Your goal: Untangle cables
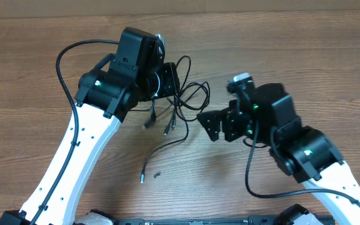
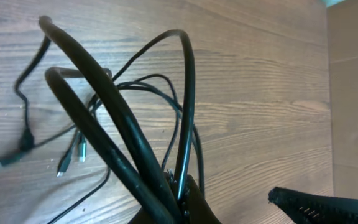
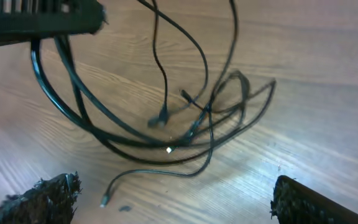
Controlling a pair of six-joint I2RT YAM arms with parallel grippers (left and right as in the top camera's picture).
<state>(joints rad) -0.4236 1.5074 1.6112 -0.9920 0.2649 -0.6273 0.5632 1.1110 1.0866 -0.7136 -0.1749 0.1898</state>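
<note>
Left tool [image 1: 169, 81] is pressed together, pinching the cables [image 1: 183, 94]: in its wrist view two thick-looking black strands run straight up out of the grip and arch away as loops. From that pinch the thin black cords hang above the worktop [image 1: 305, 56] and fan out in a knot of overlapping loops on the side facing the right tool [image 1: 210, 125]. Four loose ends trail away from the left tool towards the arm bases: three plug ends [image 1: 167, 130] side by side just below it, and a longer cord ending in a plug [image 1: 144, 178] farther out. The right tool is spread wide, nothing between its fingers [image 3: 42, 199]. It sits well above the worktop beside the tangle, and the nearest loop runs right up to it; contact I cannot tell. In its wrist view the knot hangs ahead of it above the wood.
</note>
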